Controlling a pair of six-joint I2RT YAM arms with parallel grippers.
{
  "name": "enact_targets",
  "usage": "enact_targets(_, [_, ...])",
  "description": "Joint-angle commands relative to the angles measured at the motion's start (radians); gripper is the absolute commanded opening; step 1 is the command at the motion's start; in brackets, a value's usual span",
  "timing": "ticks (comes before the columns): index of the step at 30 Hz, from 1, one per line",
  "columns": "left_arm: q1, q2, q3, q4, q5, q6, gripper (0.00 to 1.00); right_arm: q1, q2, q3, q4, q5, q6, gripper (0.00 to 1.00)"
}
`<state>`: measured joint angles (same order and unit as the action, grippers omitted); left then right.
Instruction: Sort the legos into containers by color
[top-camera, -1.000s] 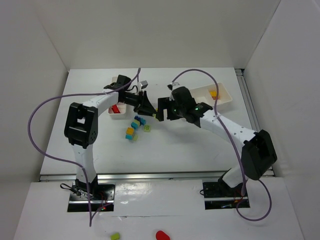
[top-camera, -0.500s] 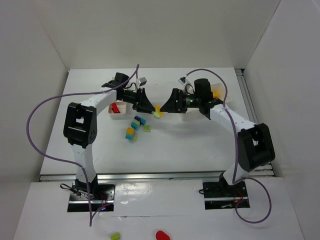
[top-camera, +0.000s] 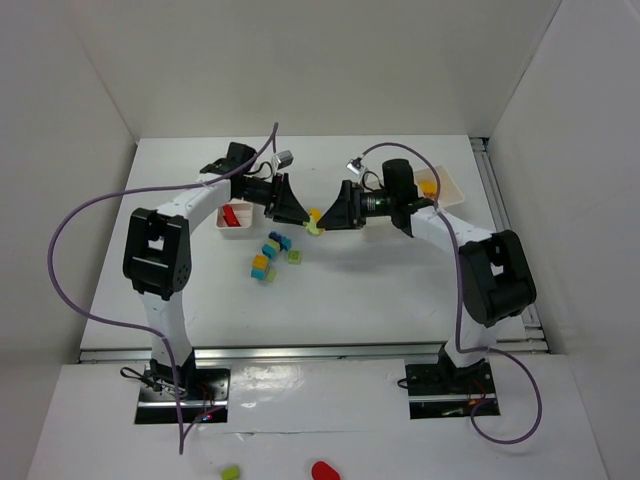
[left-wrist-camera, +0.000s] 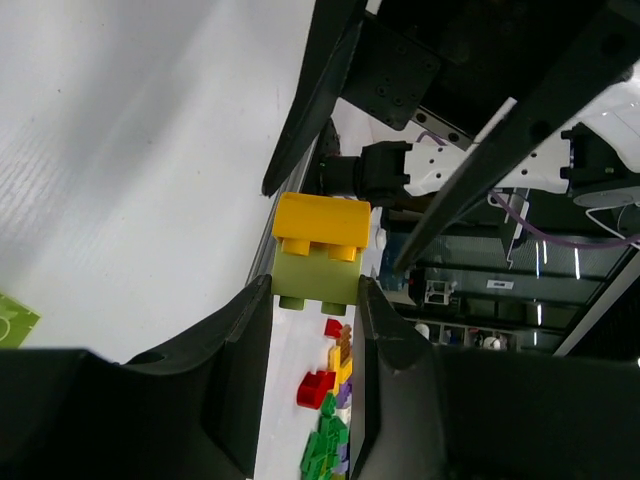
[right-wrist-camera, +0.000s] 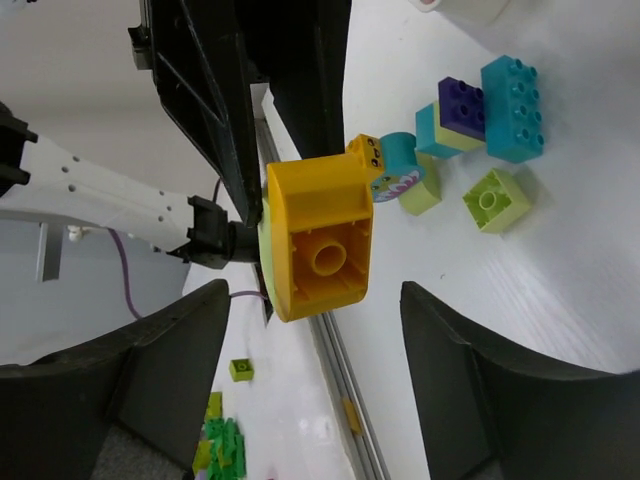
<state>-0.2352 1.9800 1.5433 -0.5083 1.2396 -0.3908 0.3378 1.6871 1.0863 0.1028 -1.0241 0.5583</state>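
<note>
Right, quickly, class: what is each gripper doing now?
Left gripper: shut on the yellow-and-green brick.
Right gripper: open, fingers either side of its yellow half, not gripping.

Left end effector clamped, right spread

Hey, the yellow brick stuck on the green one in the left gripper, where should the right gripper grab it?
I'd grip the yellow brick by its two flat side walls, coming straight at its free end, opposite the left gripper. That gripper clamps only the green brick, so the yellow half sticks out clear. The right gripper is open and lined up either side of it.
</note>
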Motion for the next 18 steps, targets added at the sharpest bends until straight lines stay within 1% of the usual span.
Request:
enact_targets(1, [-0.012, -0.055, 0.034, 0.005, 0.061, 0.049, 0.0, 0.003, 0.025, -0.011, 0.139, -0.083, 0.064, 0.74])
enact_targets(3, [-0.012, -0.064, 0.034, 0.005, 0.07, 0.058, 0.0, 0.003, 0.034, -0.02, 0.198, -0.093, 0.089, 0.7])
enact_targets(4, [-0.012, -0.064, 0.034, 0.005, 0.07, 0.058, 0.0, 0.003, 0.043, -0.02, 0.222, -0.105, 0.119, 0.66])
enact_targets(5, [-0.012, -0.064, 0.025, 0.005, 0.07, 0.058, 0.0, 0.003, 0.043, -0.029, 0.244, -0.105, 0.129, 0.66])
enact_targets(7, [-0.012, -0.064, 0.024, 0.005, 0.07, 0.058, 0.0, 0.003, 0.052, -0.029, 0.27, -0.114, 0.141, 0.62])
enact_targets(10, [-0.012, -0.064, 0.024, 0.005, 0.07, 0.058, 0.0, 0.003, 0.052, -0.029, 0.279, -0.114, 0.15, 0.5])
enact_targets(11, [-0.012, -0.064, 0.024, 0.005, 0.061, 0.058, 0.0, 0.003, 0.052, -0.029, 0.279, -0.114, 0.15, 0.48])
enact_targets(12, [-0.012, -0.064, 0.015, 0.005, 0.061, 0.058, 0.0, 0.003, 0.052, -0.029, 0.279, -0.102, 0.15, 0.42])
enact_targets(13, [-0.012, -0.064, 0.015, 0.005, 0.061, 0.058, 0.0, 0.003, 0.037, -0.043, 0.279, -0.091, 0.15, 0.39])
enact_targets(15, [-0.012, -0.064, 0.015, 0.005, 0.052, 0.058, 0.0, -0.006, 0.008, -0.061, 0.269, -0.045, 0.15, 0.35])
enact_targets(18, [-0.012, -0.064, 0.015, 0.005, 0.038, 0.058, 0.0, -0.043, -0.035, -0.095, 0.227, 0.027, 0.14, 0.33])
